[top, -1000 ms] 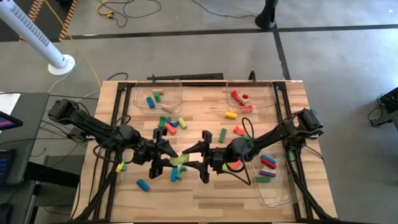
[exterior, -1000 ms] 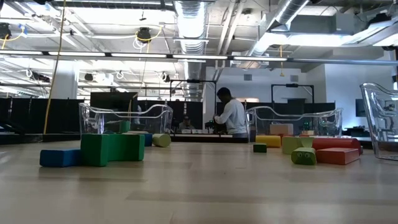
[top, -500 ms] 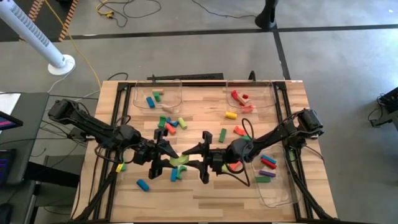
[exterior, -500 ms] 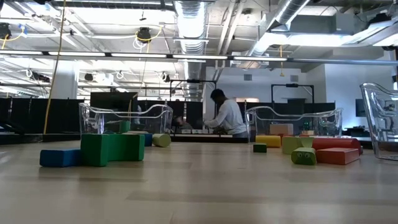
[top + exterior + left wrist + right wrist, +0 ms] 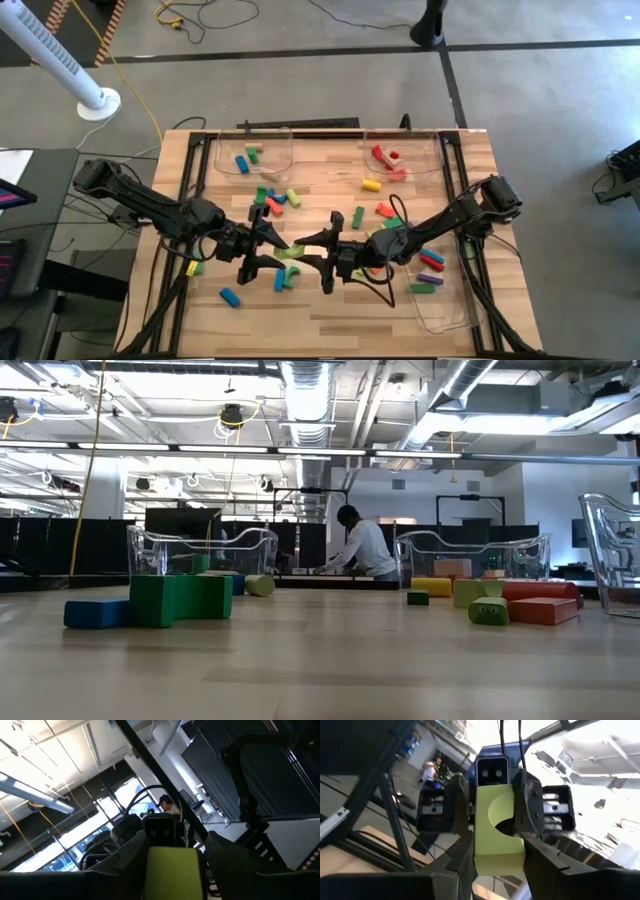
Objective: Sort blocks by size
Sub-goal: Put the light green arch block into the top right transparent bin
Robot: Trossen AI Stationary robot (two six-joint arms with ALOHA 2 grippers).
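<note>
Both grippers meet over the table's middle around one light green block [image 5: 291, 254] with a half-round notch [image 5: 501, 822]. My left gripper [image 5: 275, 252] comes from the left and my right gripper [image 5: 310, 255] from the right, and the right one is shut on this block while the left one is opening off it. Loose blocks lie on the table: a cluster of green, red and blue ones [image 5: 273, 197], a blue one [image 5: 230, 296], a yellow one [image 5: 371, 184] and a green bar [image 5: 357, 217]. The low view shows blocks only, no gripper. My left gripper is letting go of the block's left end [image 5: 172, 865] between its two fingers, which point level toward the table's right. The block is lifted clear of the table. My right gripper pinches the block's opposite end [image 5: 497, 862] between its two fingers, which point level toward the table's left, tip to tip with the left gripper's fingers [image 5: 527, 805]. The block spans both grippers.
Clear trays stand at the far left [image 5: 222, 158], far right [image 5: 432, 160] and along the right edge [image 5: 440, 315], each holding a few blocks [image 5: 430, 265]. More blocks lie under the right arm. A person stands in the room beyond the table [image 5: 362, 548].
My right gripper has barely moved, and the red block under its forearm still shows. The light green block stays between the two grippers, clear of the table.
</note>
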